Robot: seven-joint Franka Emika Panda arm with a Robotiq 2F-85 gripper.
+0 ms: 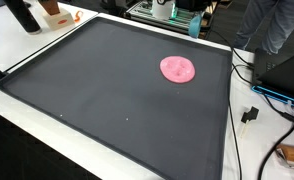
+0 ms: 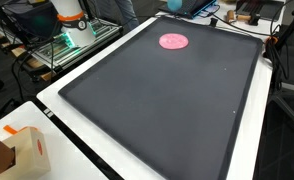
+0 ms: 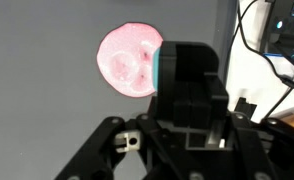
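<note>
A flat pink round disc [image 1: 178, 68] lies on a large black mat [image 1: 97, 90] and shows in both exterior views, near the mat's far end [image 2: 173, 41]. In the wrist view the disc [image 3: 125, 60] sits upper left of centre, partly hidden behind my gripper's fingers. My gripper [image 3: 190, 60] hangs above the mat just right of the disc. Its black fingers are wide apart with a black, teal-edged thing between them. The gripper does not show in the exterior views; only the arm's base [image 2: 72, 20] does.
The mat [image 2: 167, 110] covers a white table [image 2: 57, 115]. A cardboard box [image 2: 22, 150] stands at one table corner. Cables [image 1: 255, 85] and equipment run along the mat's side, also in the wrist view [image 3: 272, 50]. A person [image 1: 272, 25] stands behind.
</note>
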